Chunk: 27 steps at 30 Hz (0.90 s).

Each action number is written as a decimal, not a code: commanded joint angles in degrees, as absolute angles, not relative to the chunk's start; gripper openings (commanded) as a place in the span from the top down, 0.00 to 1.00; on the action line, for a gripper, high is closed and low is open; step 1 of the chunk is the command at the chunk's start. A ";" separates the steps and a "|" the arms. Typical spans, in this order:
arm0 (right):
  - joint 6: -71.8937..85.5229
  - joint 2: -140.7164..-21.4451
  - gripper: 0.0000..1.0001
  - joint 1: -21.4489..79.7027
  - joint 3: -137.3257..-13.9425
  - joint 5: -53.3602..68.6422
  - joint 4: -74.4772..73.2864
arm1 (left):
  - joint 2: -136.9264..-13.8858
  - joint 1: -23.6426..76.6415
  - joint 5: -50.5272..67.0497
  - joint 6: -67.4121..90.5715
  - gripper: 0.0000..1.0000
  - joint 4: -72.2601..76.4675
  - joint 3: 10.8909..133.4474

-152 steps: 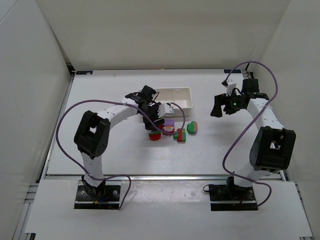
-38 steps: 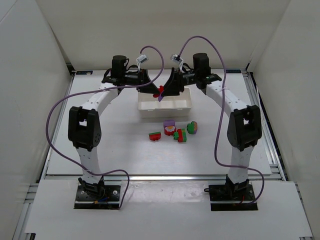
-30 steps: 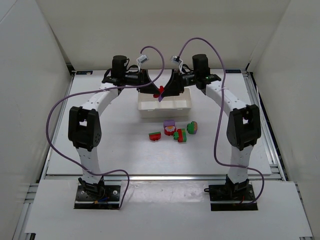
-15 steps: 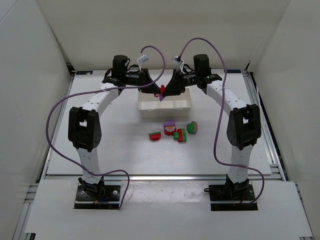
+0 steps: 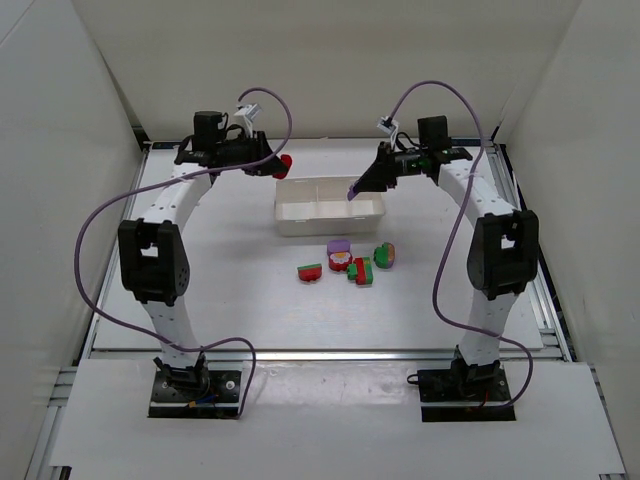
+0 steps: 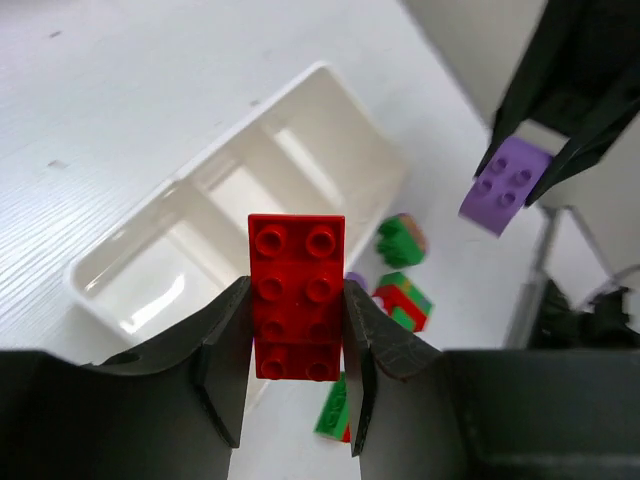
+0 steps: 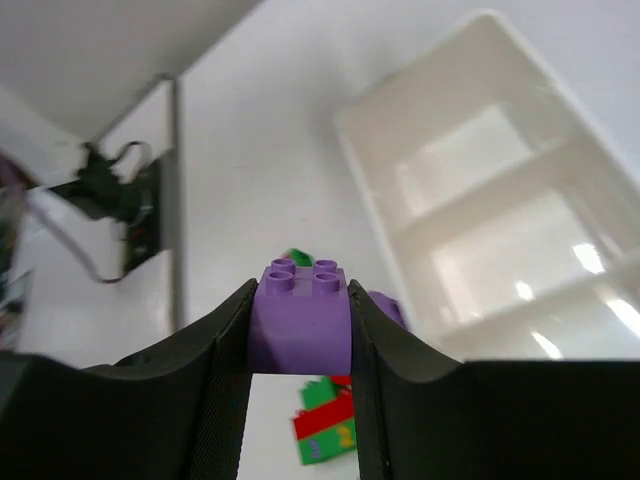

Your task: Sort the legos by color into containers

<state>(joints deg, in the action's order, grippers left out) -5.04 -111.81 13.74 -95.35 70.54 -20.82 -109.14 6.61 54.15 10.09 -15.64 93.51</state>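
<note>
My left gripper (image 5: 277, 165) is shut on a red lego (image 5: 286, 163), held in the air left of the white tray (image 5: 330, 224); in the left wrist view the red lego (image 6: 296, 295) sits between the jaws of that gripper (image 6: 296, 335). My right gripper (image 5: 366, 183) is shut on a purple lego (image 5: 353, 192) over the tray's right end, and the purple lego (image 7: 300, 315) fills that gripper (image 7: 300, 335). The tray's containers (image 6: 250, 170) look empty. Several red, green and purple legos (image 5: 350, 262) lie on the table in front of the tray.
White walls enclose the table on the left, back and right. The loose pieces include a red-green pair (image 5: 310, 271), a purple-topped piece (image 5: 339, 250), a red-green stack (image 5: 360, 270) and a green-red rounded piece (image 5: 384, 255). Purple cables arc above both arms.
The two grippers, joined over the tray on one red-and-purple pair, have pulled apart. The left went left with the red lego, the right went right with the purple one.
</note>
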 commanded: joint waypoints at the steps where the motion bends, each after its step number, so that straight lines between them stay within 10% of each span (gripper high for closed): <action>1: -9.76 -108.46 1.00 12.57 -95.54 55.94 -23.47 | -105.73 9.66 40.55 0.89 0.90 -27.15 97.73; 10: -8.08 -113.64 1.00 13.80 -101.25 22.19 -19.60 | -111.79 13.80 22.24 -1.58 0.90 -37.69 105.37; 27: -8.70 -120.67 1.00 16.43 -106.26 20.13 -19.33 | -118.83 15.12 18.28 -1.32 0.90 -41.40 109.69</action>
